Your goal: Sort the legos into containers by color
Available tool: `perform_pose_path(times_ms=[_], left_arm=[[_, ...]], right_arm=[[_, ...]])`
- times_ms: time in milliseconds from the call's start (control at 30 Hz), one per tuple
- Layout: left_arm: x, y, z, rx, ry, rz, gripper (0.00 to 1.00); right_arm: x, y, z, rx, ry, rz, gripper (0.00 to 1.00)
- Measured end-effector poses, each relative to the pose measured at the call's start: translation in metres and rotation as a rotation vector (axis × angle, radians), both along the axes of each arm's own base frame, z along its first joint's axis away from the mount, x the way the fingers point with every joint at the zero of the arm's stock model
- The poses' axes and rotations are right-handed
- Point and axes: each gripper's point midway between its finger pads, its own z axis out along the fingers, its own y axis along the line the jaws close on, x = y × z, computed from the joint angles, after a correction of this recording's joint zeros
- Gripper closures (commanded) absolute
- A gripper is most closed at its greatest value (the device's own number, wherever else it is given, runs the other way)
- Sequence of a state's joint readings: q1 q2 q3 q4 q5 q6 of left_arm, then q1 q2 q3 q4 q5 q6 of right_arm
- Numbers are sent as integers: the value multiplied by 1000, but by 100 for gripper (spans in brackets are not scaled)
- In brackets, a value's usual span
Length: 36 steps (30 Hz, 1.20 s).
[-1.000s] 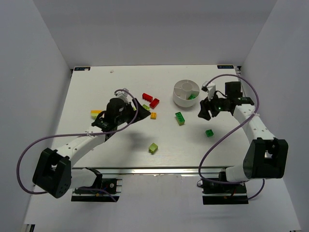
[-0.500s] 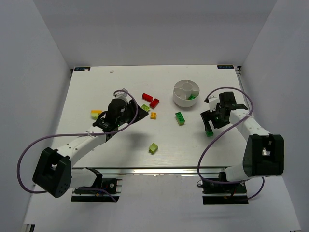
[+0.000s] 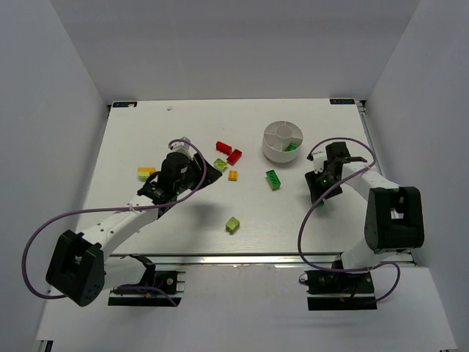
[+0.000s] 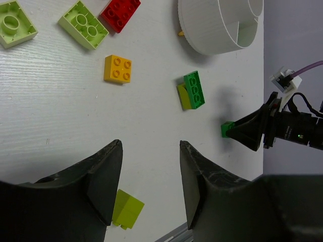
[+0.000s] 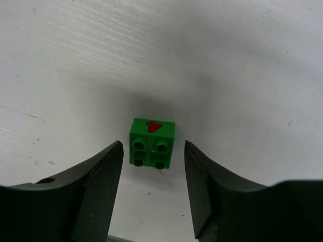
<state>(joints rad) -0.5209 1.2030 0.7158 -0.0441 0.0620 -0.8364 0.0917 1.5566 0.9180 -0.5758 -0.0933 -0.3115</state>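
Observation:
The white round dish stands at the back right with a green lego in one compartment. My right gripper is open and low over a small green lego with a red mark; the lego sits between the fingertips, touching neither. My left gripper is open and empty above bare table. Ahead of it lie an orange lego, a red lego, two yellow-green legos and a green lego leaning on a yellow-green one. Another yellow-green lego lies near the left finger.
A second red lego lies beside the first, left of the dish. A yellow and green lego sits far left of my left gripper. The table's front edge runs just beyond the lone yellow-green lego.
My right gripper has swung from beside the dish toward the front and come down around the small green lego. The left gripper has shifted only slightly.

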Motion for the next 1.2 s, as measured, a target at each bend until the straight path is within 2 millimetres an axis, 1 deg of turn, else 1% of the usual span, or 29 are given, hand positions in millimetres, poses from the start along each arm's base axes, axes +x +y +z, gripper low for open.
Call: perform_pose_path(times_ms=[133,167,233,267,300,400,467,500,567,633,700,767,800,833,900,967,1067,1133,1200], left_arm=[[0,1,0,4,-1,0,41],[0,1,-1,6,-1,0,41],[0,1,-1,8,-1,0,41],[0,1,-1,9,-2,0,41],[0,1,-1,10,-1,0,41],[0,2,-2,14,1,3,41],[0,2,-2,15,1,5,41],[0,2,-2,16,0,5,41],[0,3,-2,17,0,6,41],[1,3,-2,19,-1,7,41],[1,3,-3,20,-2,6,41],[1,3,-3,21,-3,6,41],[1,3,-3,22,-3,6,41],[1,3,-3,24,-3,7,41],[0,4,-4,28,0,11,41],[0,5,-4,30,0,14,41],[-1,7,-1,31,-4,18,40],[-1,7,0,29,-8,19,40],[-1,8,1,28,-8,20,40]], right_arm=[[-3,4,-5,8,25,0,54],[-3,5,-6,9,29,1,64],[-4,6,-7,14,32,7,76],[-4,8,-7,19,33,7,92],[-4,9,-6,24,35,9,100],[-4,13,-3,50,35,24,100],[3,18,5,76,4,42,100],[9,22,13,95,-30,53,100],[25,33,38,151,-139,80,100],[44,47,76,227,-305,125,100],[62,61,120,302,-530,185,100],[68,72,154,360,-719,246,100],[71,77,164,386,-786,267,100],[73,82,169,411,-830,284,100],[83,88,167,447,-851,292,100],[99,91,151,469,-812,266,100],[117,94,127,495,-749,217,100],[124,95,120,510,-742,197,100],[130,96,122,521,-753,184,100]])
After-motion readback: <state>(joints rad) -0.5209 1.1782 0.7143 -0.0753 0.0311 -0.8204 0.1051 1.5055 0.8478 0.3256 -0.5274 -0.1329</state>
